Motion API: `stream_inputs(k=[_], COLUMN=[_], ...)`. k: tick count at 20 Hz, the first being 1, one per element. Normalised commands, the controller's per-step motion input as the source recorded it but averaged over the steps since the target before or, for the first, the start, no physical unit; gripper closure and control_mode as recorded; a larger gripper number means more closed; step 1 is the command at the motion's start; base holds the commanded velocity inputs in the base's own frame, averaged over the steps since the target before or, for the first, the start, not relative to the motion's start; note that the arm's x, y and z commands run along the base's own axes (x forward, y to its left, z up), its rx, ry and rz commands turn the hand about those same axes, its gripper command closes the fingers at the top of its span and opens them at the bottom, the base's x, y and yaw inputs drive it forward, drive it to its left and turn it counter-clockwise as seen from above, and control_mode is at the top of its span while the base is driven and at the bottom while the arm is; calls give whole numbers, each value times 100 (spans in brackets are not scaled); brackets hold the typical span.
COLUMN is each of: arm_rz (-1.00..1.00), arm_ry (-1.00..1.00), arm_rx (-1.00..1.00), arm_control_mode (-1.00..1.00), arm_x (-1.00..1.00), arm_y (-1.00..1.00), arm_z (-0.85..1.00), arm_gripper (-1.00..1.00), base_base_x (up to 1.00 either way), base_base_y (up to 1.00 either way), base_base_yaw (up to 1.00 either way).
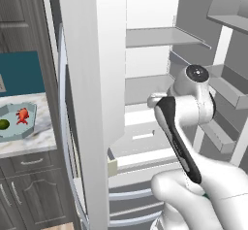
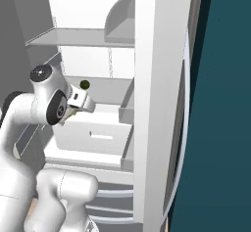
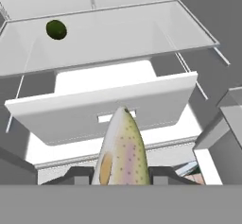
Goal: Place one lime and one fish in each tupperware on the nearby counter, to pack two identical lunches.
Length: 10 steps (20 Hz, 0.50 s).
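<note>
The pale cream speckled fish [image 3: 122,152] looks smooth with a faint sheen, spotted like skin. The see-through grey fridge shelf [image 3: 113,36] looks smooth, like glass or clear plastic. The small dark green lime [image 3: 56,30] looks dull. The marble-look worktop [image 1: 42,137] looks polished, veined grey. The pale teal octagonal tupperware [image 1: 30,128] looks like smooth, matt plastic.

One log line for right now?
gripper: shut on pale fish | lime: fridge shelf | teal tupperware: lime, red fish
</note>
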Motion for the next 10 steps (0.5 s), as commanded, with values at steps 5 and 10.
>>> stream_inputs(k=[5, 10], arm_rz=[3, 5], arm_ry=[0, 0], arm_rx=[0, 0], arm_control_mode=[-100, 100], arm_x=[-56, -36], arm_y=[0, -1], arm_z=[57, 23], arm_gripper=[100, 100], base_base_x=[0, -28], base_base_y=[0, 0], base_base_yaw=[0, 1])
